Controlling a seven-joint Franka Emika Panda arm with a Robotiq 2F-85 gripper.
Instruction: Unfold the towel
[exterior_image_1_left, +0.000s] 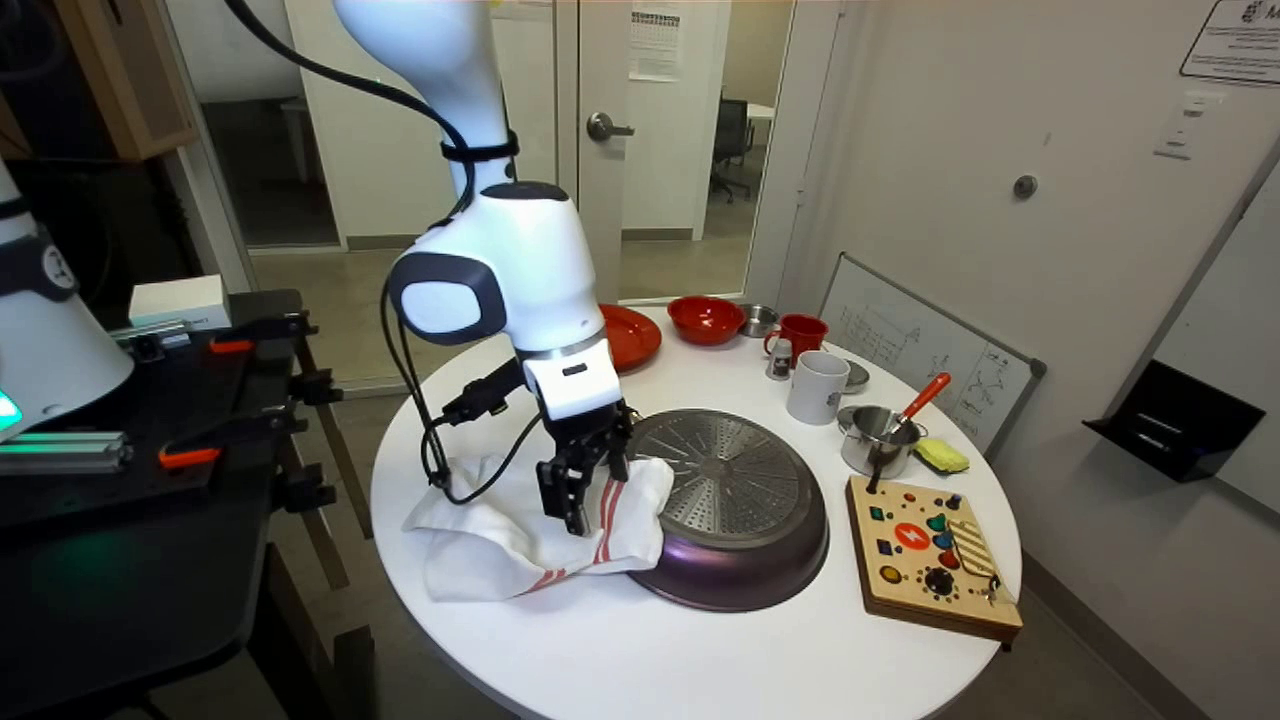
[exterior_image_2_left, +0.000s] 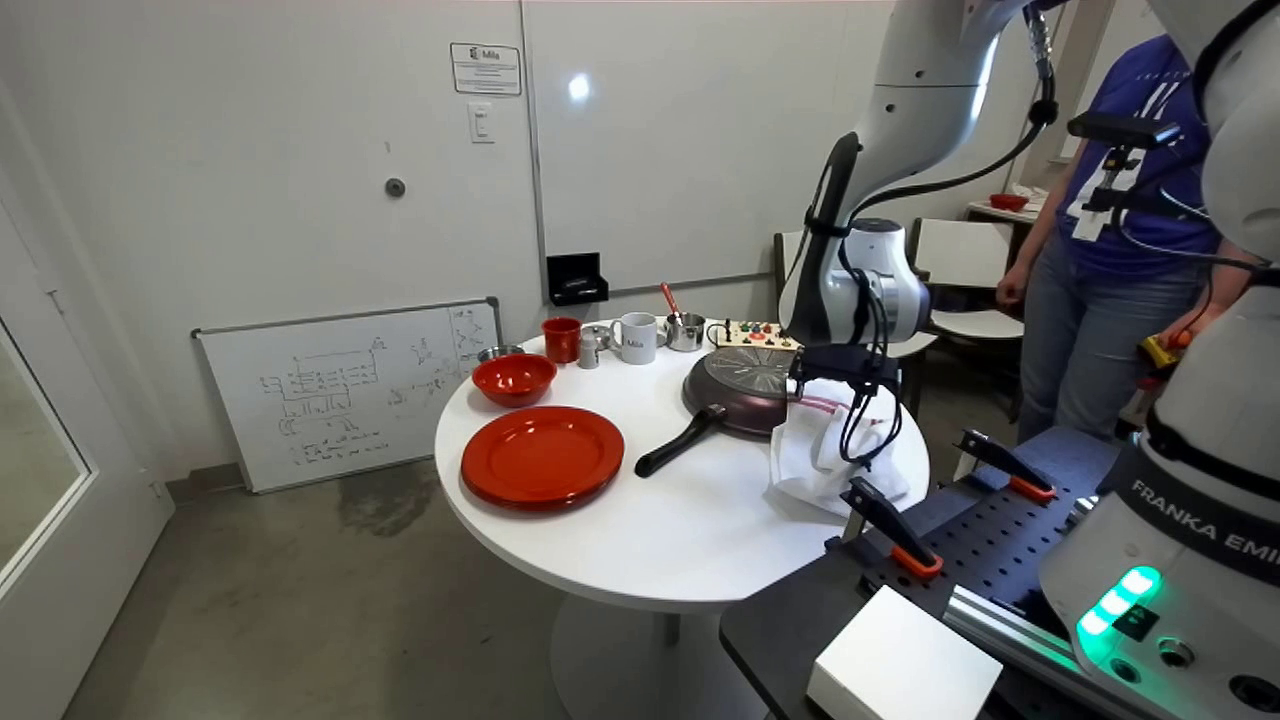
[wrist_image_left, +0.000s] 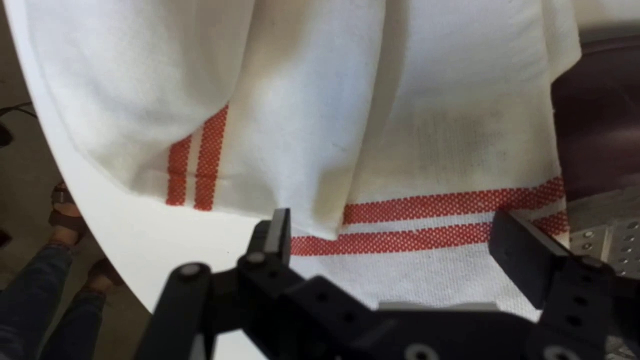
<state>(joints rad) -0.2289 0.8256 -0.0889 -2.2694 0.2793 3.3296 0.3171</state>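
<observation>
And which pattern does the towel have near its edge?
The towel has two parallel red stripes on white, clearest in the wrist view.

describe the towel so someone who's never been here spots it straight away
Find the white round table and, on it, the dark upside-down pan. Right beside that, below the open gripper, lies the towel, rumpled into folds. Unlike the plain table and the dark pan, it is creased white cloth with paired red stripes.
</observation>
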